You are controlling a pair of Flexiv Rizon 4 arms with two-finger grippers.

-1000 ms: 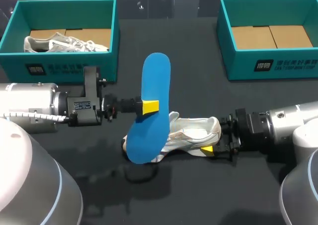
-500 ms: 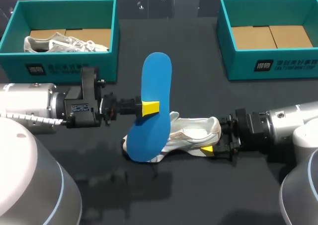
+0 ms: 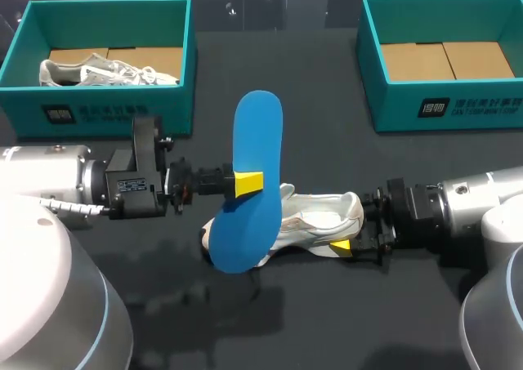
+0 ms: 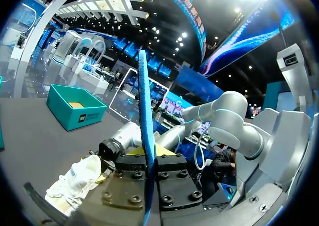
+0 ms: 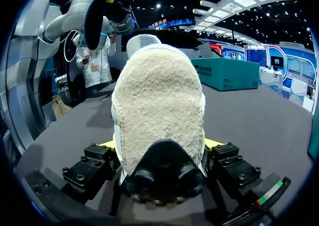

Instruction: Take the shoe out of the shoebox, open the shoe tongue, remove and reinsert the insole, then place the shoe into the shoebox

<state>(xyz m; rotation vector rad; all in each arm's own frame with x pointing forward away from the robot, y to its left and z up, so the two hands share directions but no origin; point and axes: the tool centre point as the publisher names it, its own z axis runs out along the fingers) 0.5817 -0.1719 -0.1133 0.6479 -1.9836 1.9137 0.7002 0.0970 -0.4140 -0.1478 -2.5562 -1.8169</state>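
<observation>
A blue foam insole stands upright over the dark tabletop. The left gripper holds it at mid-length, its yellow-tipped fingers pressed narrowly against the two flat faces. The insole's lower end hangs in front of the toe of a white sneaker, which is low at the tabletop's middle. The right gripper clasps the sneaker's heel, one finger on each side.

The left teal cardboard shoebox and the right teal cardboard shoebox each carry a dark label with white print on the front wall. The left one holds a grey-white sneaker. A small printed plate sits on the left arm's wrist.

Compared with a second ago, the left gripper and the insole have shifted slightly. The white sneaker and the right gripper are unchanged.
</observation>
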